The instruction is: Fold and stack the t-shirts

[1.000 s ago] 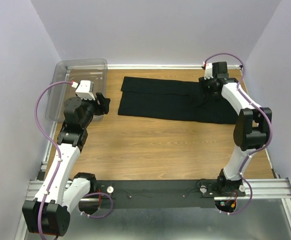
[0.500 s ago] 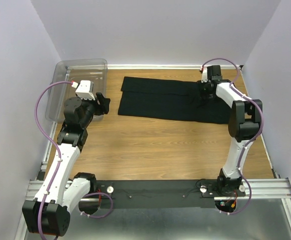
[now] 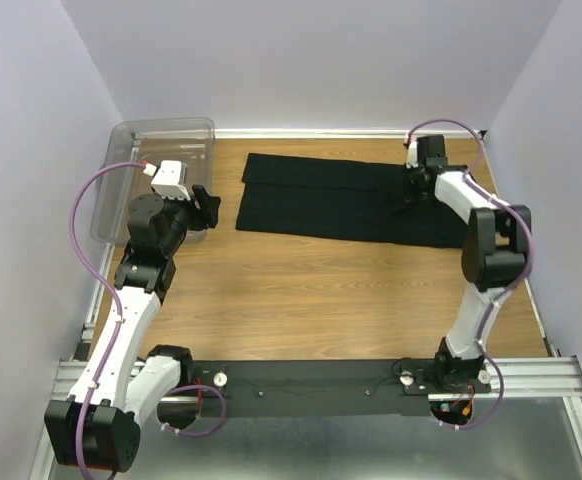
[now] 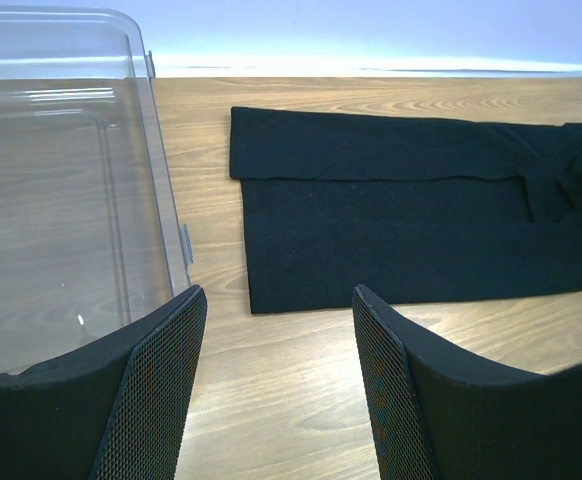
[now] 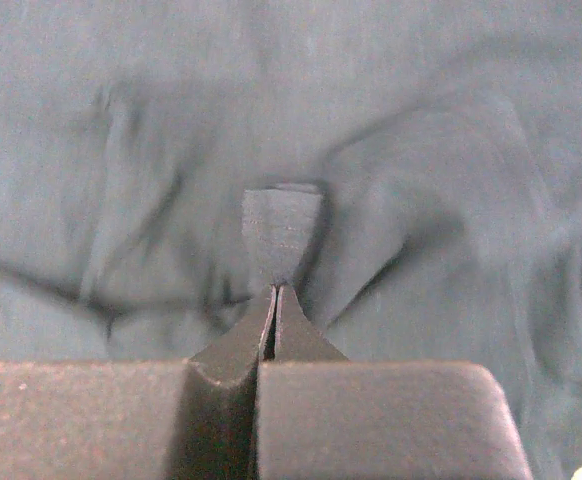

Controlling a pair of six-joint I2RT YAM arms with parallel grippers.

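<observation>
A black t-shirt lies folded into a long strip across the far side of the wooden table. My right gripper is down on its right part. In the right wrist view the jaws are pressed together at the right gripper, pinching a small raised fold of the t-shirt, and the cloth puckers around it. My left gripper hovers open over bare wood left of the shirt. In the left wrist view, wood shows between the mesh fingers of the left gripper, and the t-shirt lies ahead.
A clear plastic bin stands at the far left corner, close to my left gripper; its wall shows in the left wrist view. Purple walls close off the table at the back and both sides.
The right gripper has closed from part open to shut, nipping a fold of the shirt. Its wrist shifted slightly at the far right. The left arm has not moved.
</observation>
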